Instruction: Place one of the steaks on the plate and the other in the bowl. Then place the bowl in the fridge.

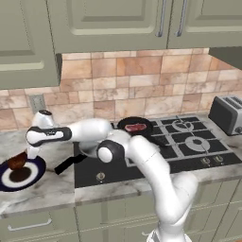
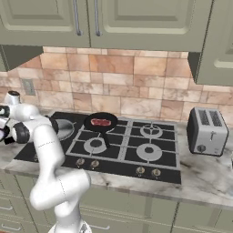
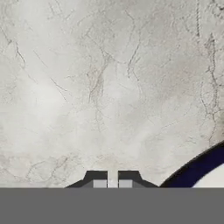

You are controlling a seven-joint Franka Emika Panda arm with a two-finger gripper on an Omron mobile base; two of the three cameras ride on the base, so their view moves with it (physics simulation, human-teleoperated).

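Gripper (image 1: pixel 21 159) closed and empty, the darker reddish-brown steak (image 1: pixel 17 161) lying on the navy-rimmed plate (image 1: pixel 34 174) at the 8 o'clock side of the left base view. In the hand view the plate's rim sat at 4 o'clock over marble counter (image 3: pixel 109 87). Farther back, the pinkish-red steak (image 1: pixel 135 127) lay in a black pan (image 1: pixel 146 125) on the hob (image 1: pixel 189 142), with a toaster (image 1: pixel 227 113) at 3 o'clock.

The arm rises from the lower right of the left base view, bends at an elbow near frame centre, and extends horizontally toward the left edge. The wrist turns downward at the middle left. The gripper (image 1: pixel 29 152) points down; in the hand view its fingertips (image 3: pixel 99 183) stand nearly together, closed.
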